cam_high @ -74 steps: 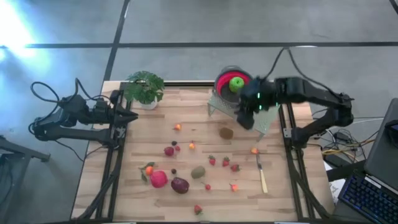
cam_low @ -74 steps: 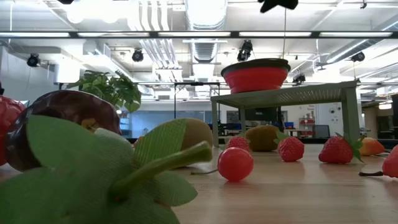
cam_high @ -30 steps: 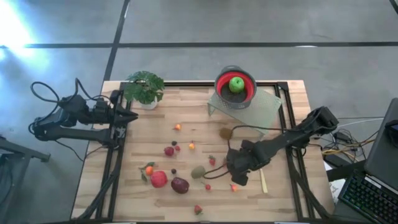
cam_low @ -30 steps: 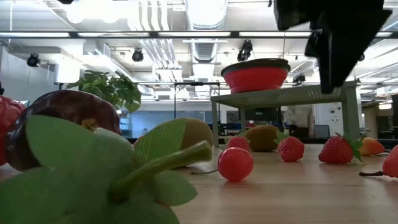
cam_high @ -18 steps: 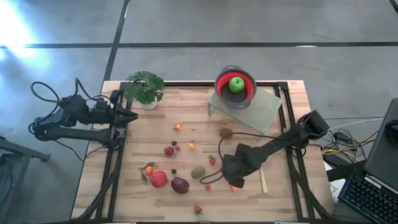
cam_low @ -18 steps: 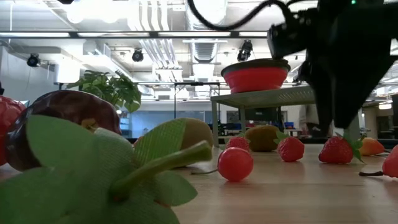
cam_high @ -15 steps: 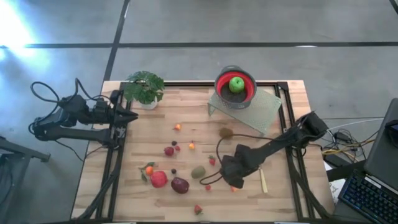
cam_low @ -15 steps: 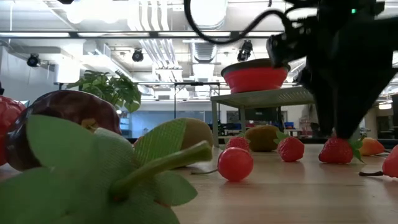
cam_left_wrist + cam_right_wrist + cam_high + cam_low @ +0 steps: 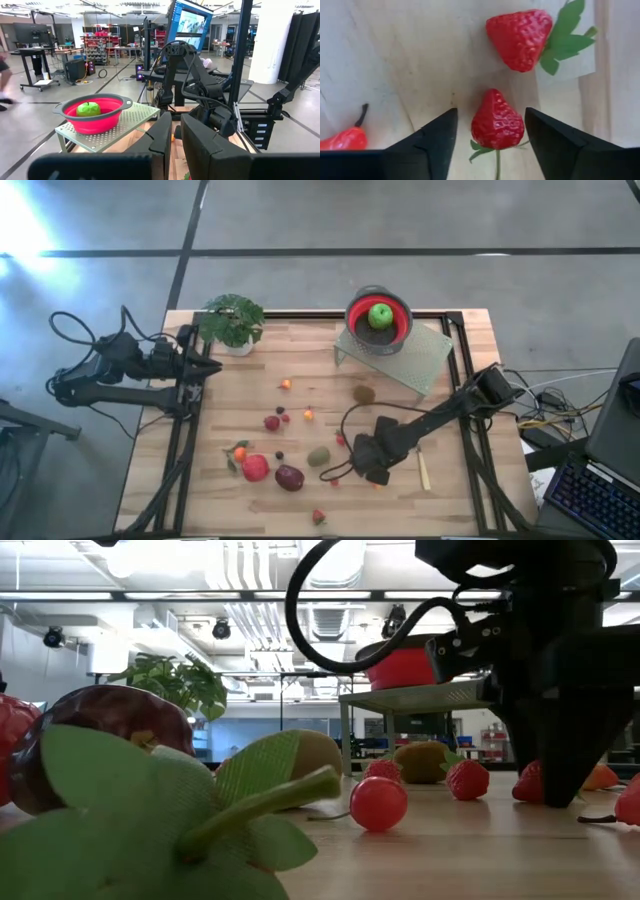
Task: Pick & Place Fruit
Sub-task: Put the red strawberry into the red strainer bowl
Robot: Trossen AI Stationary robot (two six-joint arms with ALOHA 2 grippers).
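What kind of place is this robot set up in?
Probably a robotics lab or workshop: exposed ducts and strip lights run overhead, a large monitor stands on a rig behind the wooden table, and equipment carts sit on an open concrete floor.

A leafy potted plant (image 9: 232,321) stands at the far left corner of the wooden table (image 9: 260,370). A red bowl (image 9: 397,328) sits on a perforated metal stand (image 9: 425,361) at the far right. A slim, pale object, probably a knife (image 9: 423,470), lies near the right edge.
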